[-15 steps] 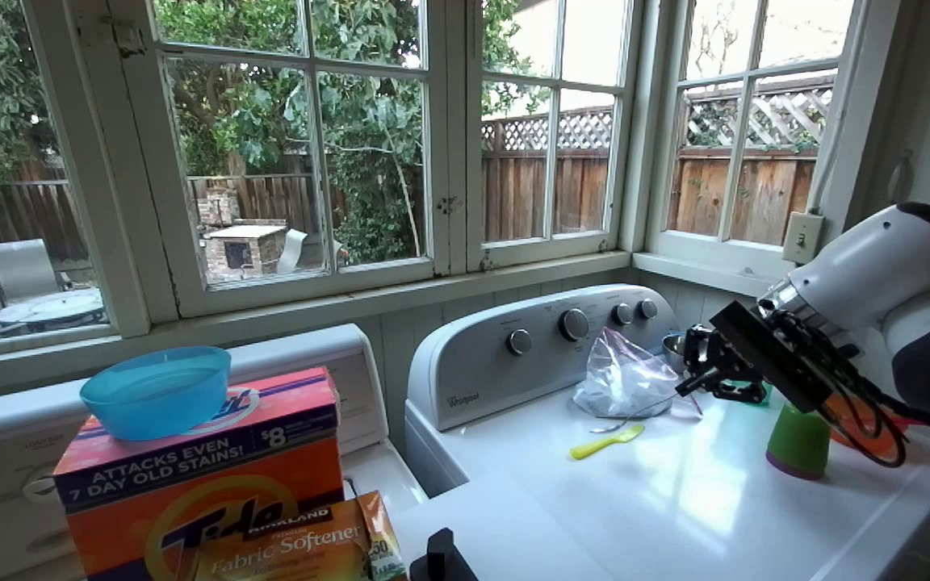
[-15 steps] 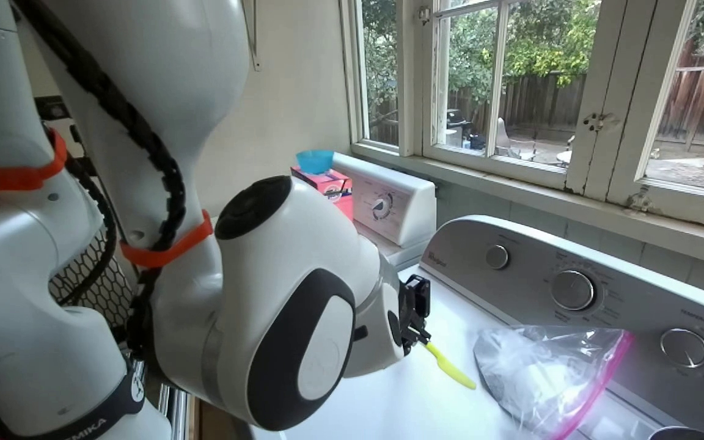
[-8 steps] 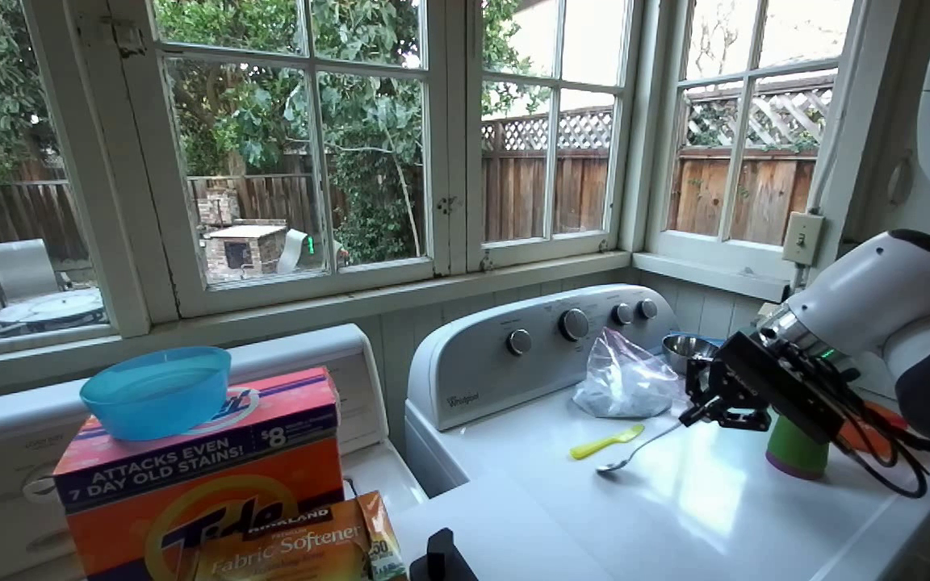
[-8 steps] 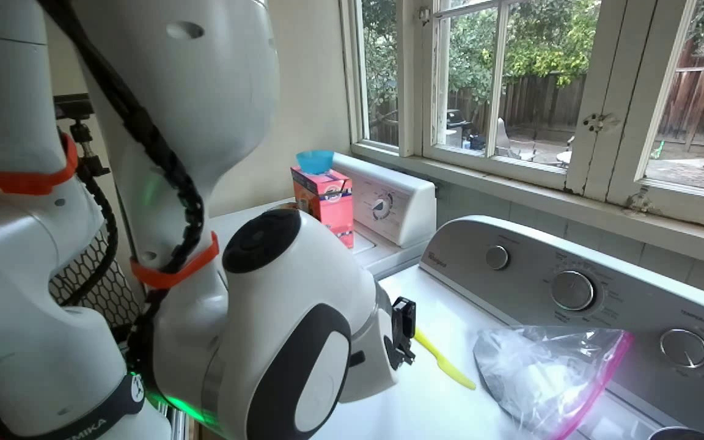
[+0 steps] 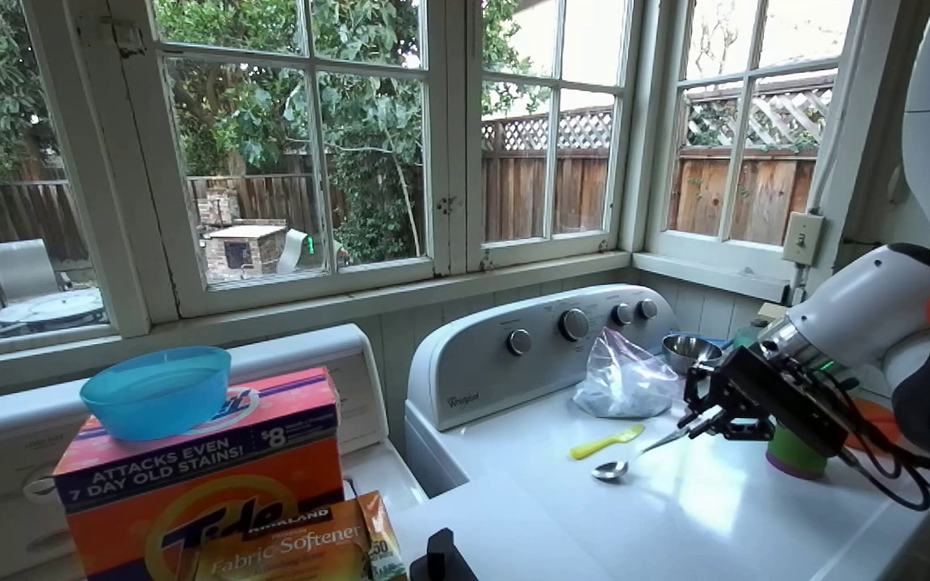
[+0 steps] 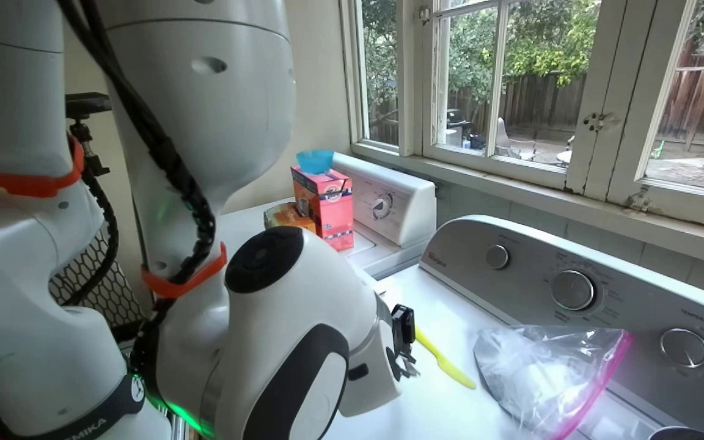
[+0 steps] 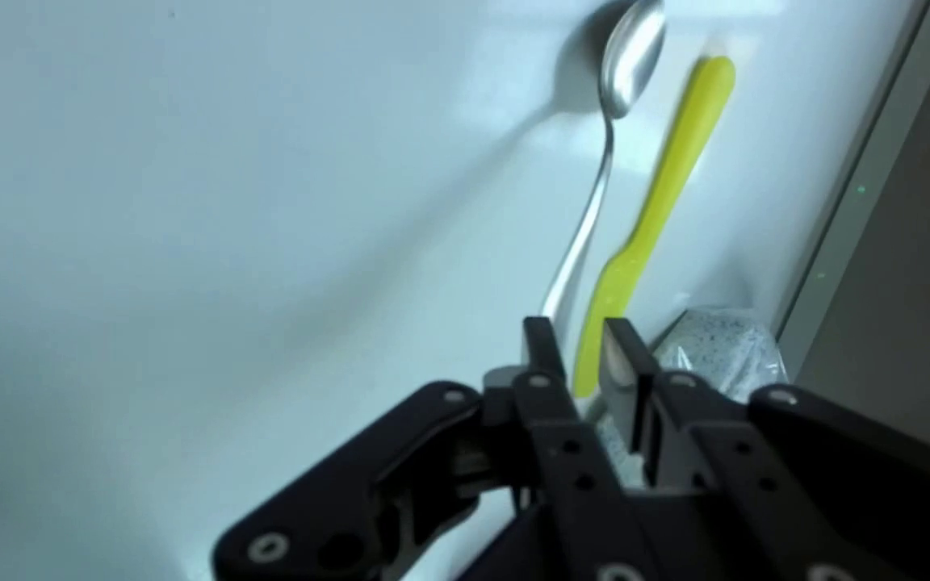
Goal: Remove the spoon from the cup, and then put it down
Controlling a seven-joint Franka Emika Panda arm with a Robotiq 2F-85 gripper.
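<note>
The spoon, a shiny metal one (image 5: 610,470), rests its bowl on the white appliance top, its handle rising toward my gripper (image 5: 715,407). In the wrist view its bowl (image 7: 633,56) is at the top and its handle runs down to the left fingertip, which hides the rest. My gripper (image 7: 582,327) is part open, with a gap between the fingertips; no grip on the handle shows. In an exterior view a green cup with a purple lower edge (image 5: 796,453) stands behind the gripper, its upper part hidden. No small teal spoon shows.
A yellow-green knife (image 5: 606,442) lies beside the spoon. A plastic bag (image 5: 626,379) and a metal bowl (image 5: 689,351) stand near the control panel. An orange dish (image 5: 873,424) is beyond the cup. A blue bowl (image 5: 157,391) sits on a detergent box.
The gripper has come lower. The metal spoon, earlier mostly out of sight near the bag, now has its bowl on the surface beside the knife. The fingers look more open.
</note>
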